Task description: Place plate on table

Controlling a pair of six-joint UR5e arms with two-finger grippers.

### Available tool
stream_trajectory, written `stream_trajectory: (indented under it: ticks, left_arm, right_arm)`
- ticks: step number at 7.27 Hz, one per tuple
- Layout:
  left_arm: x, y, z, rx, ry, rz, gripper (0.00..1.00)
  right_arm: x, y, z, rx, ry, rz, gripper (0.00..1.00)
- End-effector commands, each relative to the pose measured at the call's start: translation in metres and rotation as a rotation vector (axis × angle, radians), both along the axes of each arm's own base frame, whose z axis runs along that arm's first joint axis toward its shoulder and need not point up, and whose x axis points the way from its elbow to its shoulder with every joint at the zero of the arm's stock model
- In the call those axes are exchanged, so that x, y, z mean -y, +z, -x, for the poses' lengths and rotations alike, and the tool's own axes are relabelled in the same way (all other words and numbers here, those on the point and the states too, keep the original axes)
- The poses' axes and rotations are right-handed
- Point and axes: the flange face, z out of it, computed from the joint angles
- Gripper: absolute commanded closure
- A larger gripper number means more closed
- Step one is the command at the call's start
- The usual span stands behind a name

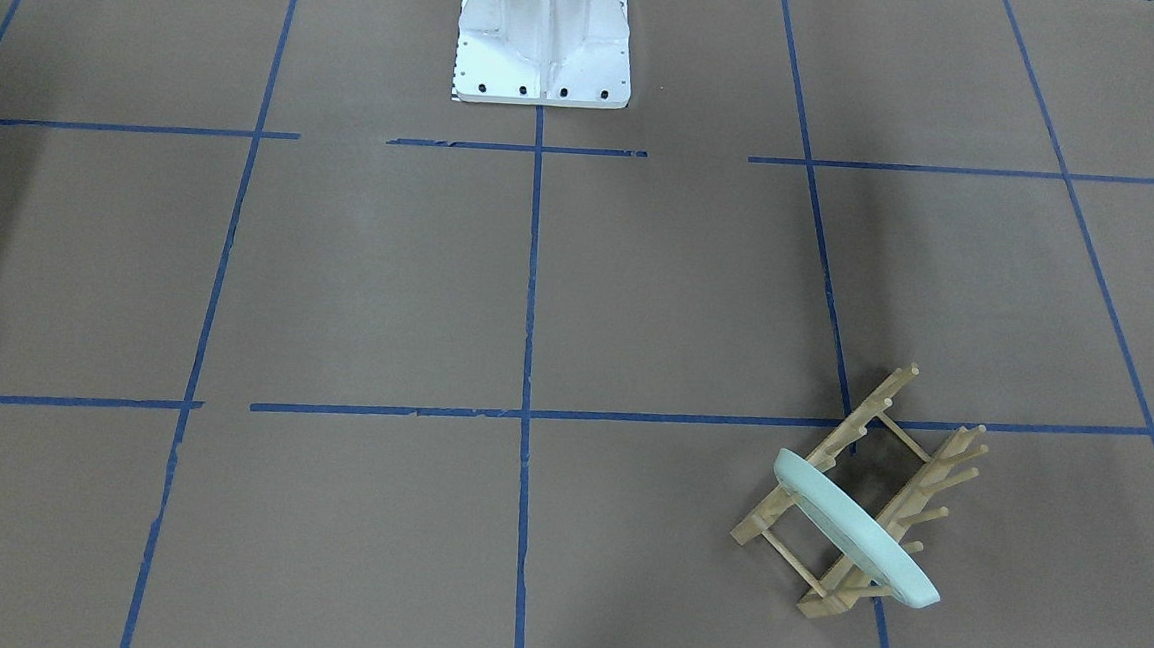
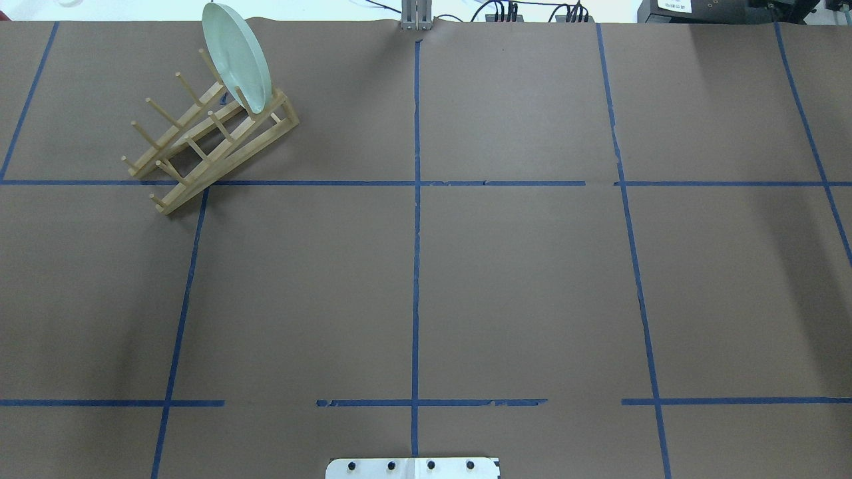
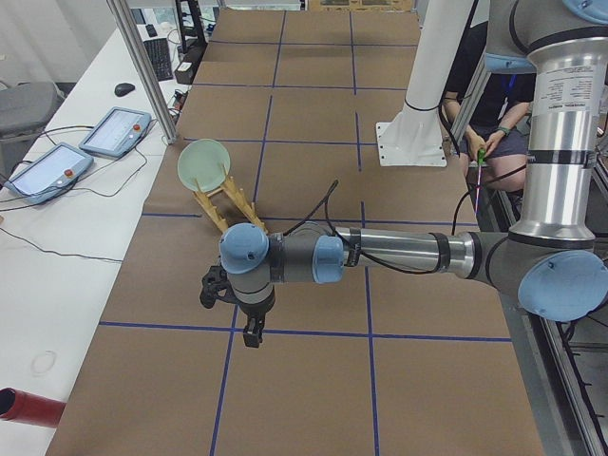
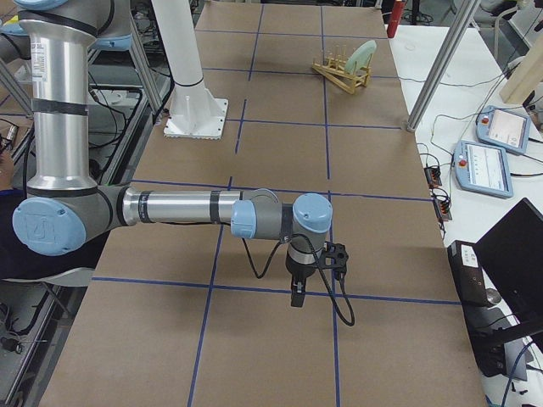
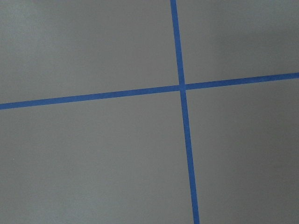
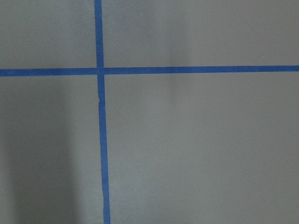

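Plate: the plate stands on edge, leaning, in the wooden rack, at the rack's 1 o'clock end. In the overhead view it sits between 10 and 11 o'clock on the desk, close to the far edge. It is not yet on the desk.

Left arm: the left arm reaches out level over the paper with its wrist turned down, well apart from the plate. Whether its jaws are apart or together I cannot tell, as only the side view shows them.

Right arm: the right arm holds a like pose at the other end of the desk, farther from the rack. The state of its jaws cannot be told either.

Risk, slip: the plate looks smooth and glossy, so a grip on its thin rim may slide.

Risk, snag: a slanted lift could catch the pegs and drag or tip the light rack.

Risk, edge: with the far edge so near, a nudge toward 12 o'clock might send the plate off.

Hidden: neither arm shows in the overhead or front views. Both wrist cameras show only brown paper and a blue tape cross. Rails and pegs hide the plate's lower rim.
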Motion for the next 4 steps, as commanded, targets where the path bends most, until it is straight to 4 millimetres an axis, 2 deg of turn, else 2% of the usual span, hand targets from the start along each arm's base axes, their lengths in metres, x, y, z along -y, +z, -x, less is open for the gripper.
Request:
stream_trajectory:
  ticks: [1, 2, 4]
  left_arm:
    - [0.011, -0.013, 0.000, 0.000, 0.000, -0.027, 0.00]
    - [0.029, -0.034, 0.001, 0.000, -0.001, -0.069, 0.00]
    - [0.070, -0.098, 0.003, -0.001, 0.001, -0.199, 0.00]
  right_arm:
    - [0.000, 0.000, 0.001, 0.000, -0.002, 0.001, 0.00]
    - [0.000, 0.000, 0.001, 0.000, -0.002, -0.001, 0.00]
    - [0.000, 0.000, 0.001, 0.000, -0.002, -0.001, 0.00]
